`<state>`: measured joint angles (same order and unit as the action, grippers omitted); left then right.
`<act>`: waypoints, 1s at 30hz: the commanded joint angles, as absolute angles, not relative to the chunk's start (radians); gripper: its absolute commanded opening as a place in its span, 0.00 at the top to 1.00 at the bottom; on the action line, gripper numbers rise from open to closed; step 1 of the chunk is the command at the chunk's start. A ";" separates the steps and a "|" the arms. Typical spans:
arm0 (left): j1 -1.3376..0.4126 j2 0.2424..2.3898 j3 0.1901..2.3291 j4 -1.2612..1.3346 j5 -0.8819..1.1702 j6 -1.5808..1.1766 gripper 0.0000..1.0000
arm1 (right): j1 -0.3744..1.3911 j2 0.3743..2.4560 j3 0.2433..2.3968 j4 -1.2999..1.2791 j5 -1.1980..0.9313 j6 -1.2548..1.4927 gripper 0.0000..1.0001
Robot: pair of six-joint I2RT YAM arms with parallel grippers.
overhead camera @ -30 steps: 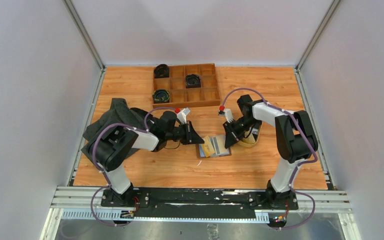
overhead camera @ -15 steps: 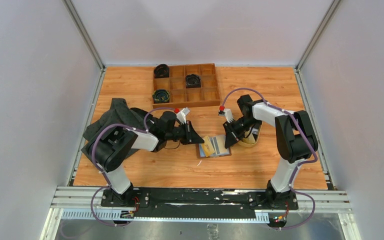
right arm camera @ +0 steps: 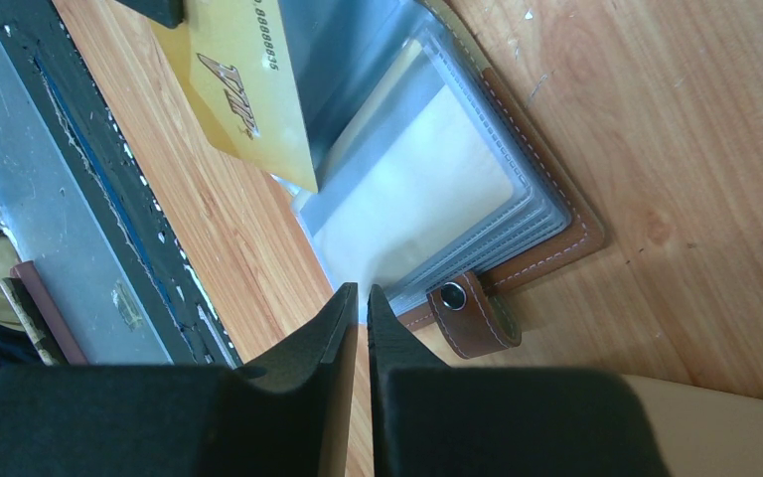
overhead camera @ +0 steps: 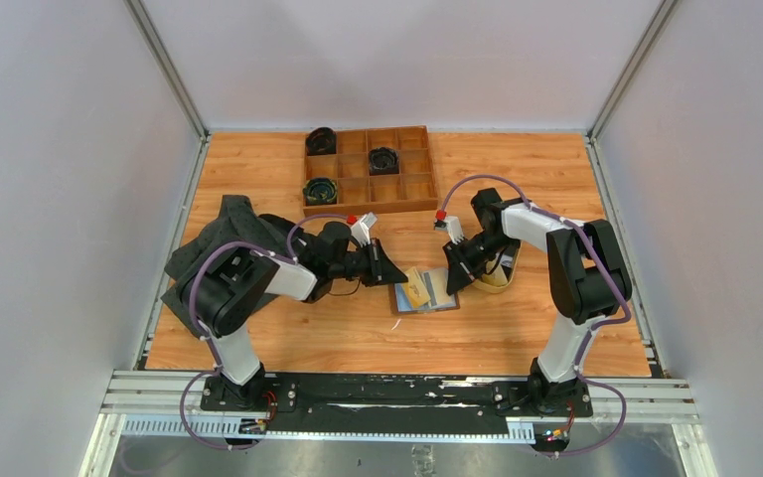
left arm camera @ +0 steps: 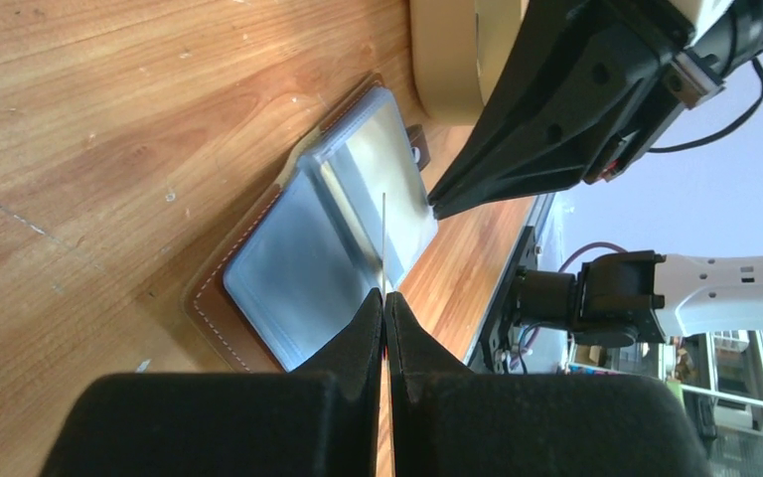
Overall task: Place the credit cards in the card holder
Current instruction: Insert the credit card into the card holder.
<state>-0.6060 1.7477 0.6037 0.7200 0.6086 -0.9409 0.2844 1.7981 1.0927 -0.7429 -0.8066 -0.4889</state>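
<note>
The brown leather card holder (overhead camera: 439, 295) lies open on the table, its pale blue sleeves (left arm camera: 308, 258) facing up. My left gripper (overhead camera: 397, 276) is shut on a yellow-gold credit card (right arm camera: 248, 89). It holds the card tilted over the holder's left half, and the card shows edge-on as a thin line (left arm camera: 383, 238) in the left wrist view. My right gripper (right arm camera: 362, 290) has its jaws almost together with only a thin slit showing. Its tips sit at the sleeves' right edge, next to the snap strap (right arm camera: 472, 320). I cannot tell whether they pinch a sleeve.
A tan oval dish (overhead camera: 505, 278) sits just right of the card holder, under my right wrist. A wooden compartment tray (overhead camera: 412, 164) with round black items (overhead camera: 383, 159) stands at the back. A dark cloth (overhead camera: 209, 248) lies at the left.
My left gripper has edged slightly right with the gold card, bringing it further over the card holder. The right gripper has not moved.
</note>
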 commanded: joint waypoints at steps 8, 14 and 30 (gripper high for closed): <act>-0.608 1.768 0.585 0.747 0.585 -0.945 1.00 | 0.271 1.804 1.094 -0.752 -0.790 -0.476 0.89; -0.609 1.744 0.574 0.727 0.575 -0.931 1.00 | 0.270 1.803 1.094 -0.752 -0.789 -0.477 0.89; -0.603 1.737 0.565 0.724 0.573 -0.930 1.00 | 0.270 1.804 1.094 -0.752 -0.787 -0.476 0.89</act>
<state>-0.6052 1.7638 0.5865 0.7269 0.5873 -0.9466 0.2844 1.7981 1.0927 -0.7433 -0.8001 -0.4885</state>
